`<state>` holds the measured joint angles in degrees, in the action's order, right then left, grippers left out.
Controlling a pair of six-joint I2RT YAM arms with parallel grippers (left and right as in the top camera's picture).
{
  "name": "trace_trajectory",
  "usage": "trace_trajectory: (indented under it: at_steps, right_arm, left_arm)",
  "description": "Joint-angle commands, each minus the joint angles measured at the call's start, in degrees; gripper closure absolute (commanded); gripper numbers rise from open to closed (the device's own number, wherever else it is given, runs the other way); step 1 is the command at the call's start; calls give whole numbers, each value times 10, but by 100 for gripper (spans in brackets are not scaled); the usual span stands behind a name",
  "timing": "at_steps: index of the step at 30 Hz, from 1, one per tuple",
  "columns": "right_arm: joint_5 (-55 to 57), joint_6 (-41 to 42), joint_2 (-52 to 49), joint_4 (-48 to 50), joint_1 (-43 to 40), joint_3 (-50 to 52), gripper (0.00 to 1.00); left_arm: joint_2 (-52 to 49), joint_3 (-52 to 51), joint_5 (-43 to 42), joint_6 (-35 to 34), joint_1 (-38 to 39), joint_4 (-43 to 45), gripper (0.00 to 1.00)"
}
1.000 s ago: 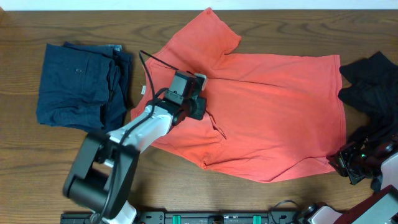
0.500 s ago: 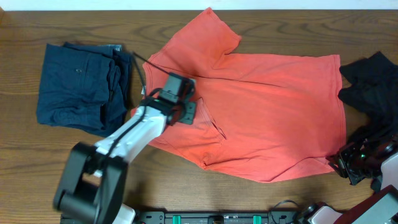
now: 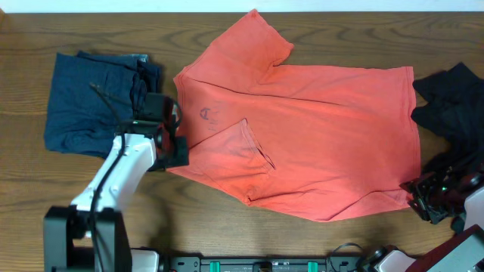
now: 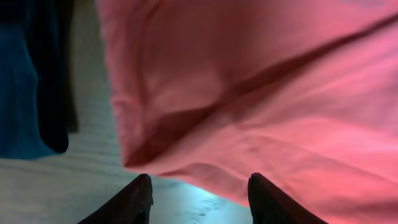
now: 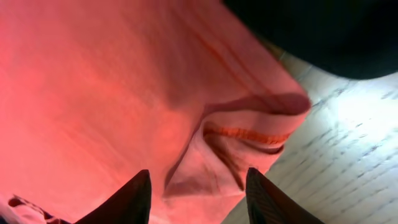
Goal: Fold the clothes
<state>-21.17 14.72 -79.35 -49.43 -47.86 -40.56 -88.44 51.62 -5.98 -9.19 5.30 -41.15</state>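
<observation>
Coral T-shirt [image 3: 325,128] lies spread out; left claw [image 4: 199,178] and right claw [image 5: 198,172] gape empty, so flaps may unfold.

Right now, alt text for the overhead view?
A red T-shirt lies spread on a wooden table. The left claw is at its left edge, the right claw at its lower right corner, both open. A navy garment lies left, a black one right.

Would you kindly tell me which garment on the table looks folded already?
The navy garment on the left; the coral T-shirt lies spread out, the black one crumpled.
</observation>
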Motion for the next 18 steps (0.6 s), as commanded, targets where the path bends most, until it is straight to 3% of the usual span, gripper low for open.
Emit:
trace_trajectory:
  at_steps: [1, 9, 13, 18]
  right_arm:
    - [1, 11, 0, 4, -25, -7, 51]
    - [-3, 11, 0, 3, -79, -8, 50]
    - [-19, 8, 0, -4, -79, -8, 51]
    - [-30, -7, 0, -21, -40, -8, 57]
  left_arm:
    - [-29, -10, 5, -12, -26, 9, 48]
    - [-111, -10, 10, -12, -44, 25, 50]
    - [-137, -10, 11, -12, -44, 27, 69]
    - [-138, -10, 11, -12, -44, 27, 81]
